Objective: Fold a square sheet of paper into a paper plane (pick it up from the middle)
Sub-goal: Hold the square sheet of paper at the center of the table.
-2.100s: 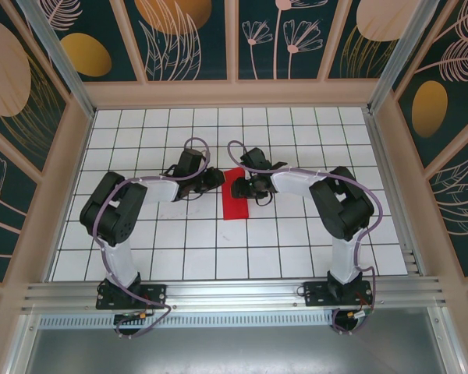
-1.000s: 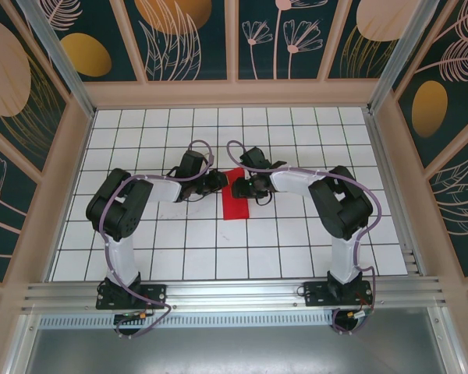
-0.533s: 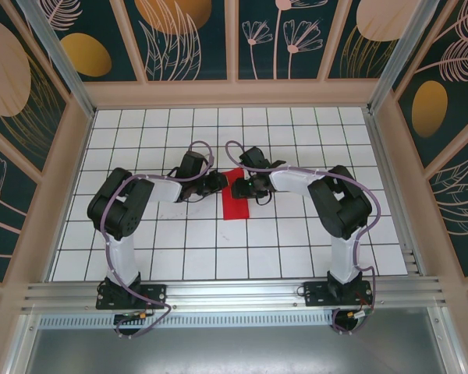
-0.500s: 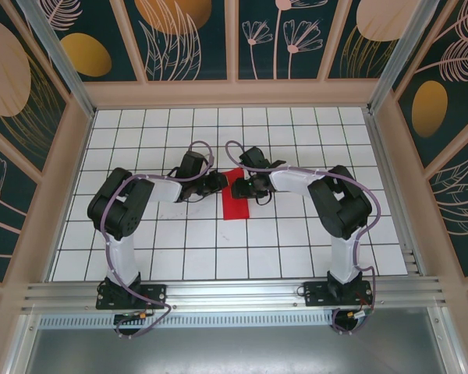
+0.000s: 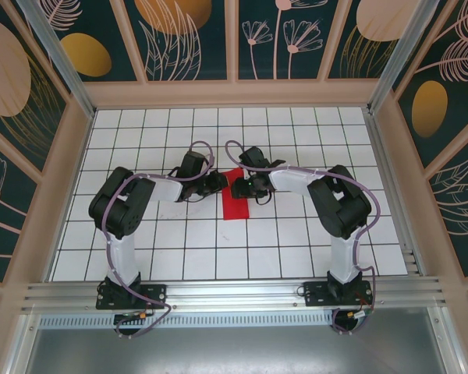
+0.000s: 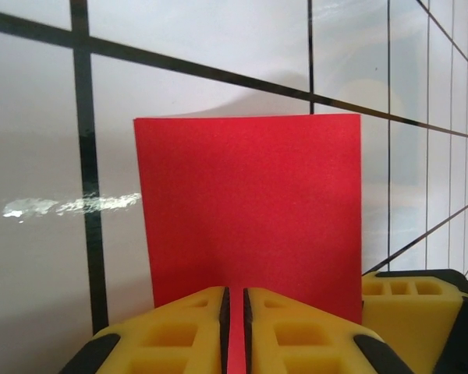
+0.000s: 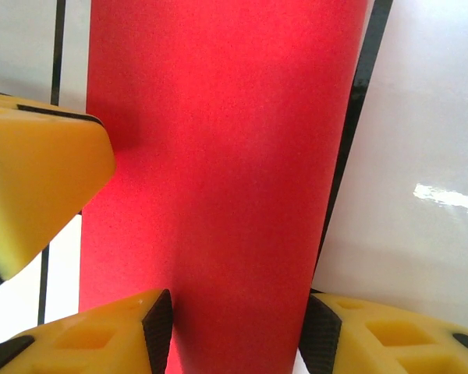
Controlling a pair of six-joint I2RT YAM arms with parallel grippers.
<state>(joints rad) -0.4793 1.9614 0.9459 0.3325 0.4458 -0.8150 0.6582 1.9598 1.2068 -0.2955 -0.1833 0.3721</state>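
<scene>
Red paper [image 5: 235, 201] strip, long axis running from near to far.

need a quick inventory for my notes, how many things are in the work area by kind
red paper sheet: 1
grippers: 2 (left gripper, right gripper)
total: 3

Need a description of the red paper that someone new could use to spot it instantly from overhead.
Start at the white gridded table and go to its centre, where the left gripper and right gripper come together. The red paper lies there as a narrow rectangle running toward the near edge. It is bright red among white tiles and black arms.
</scene>
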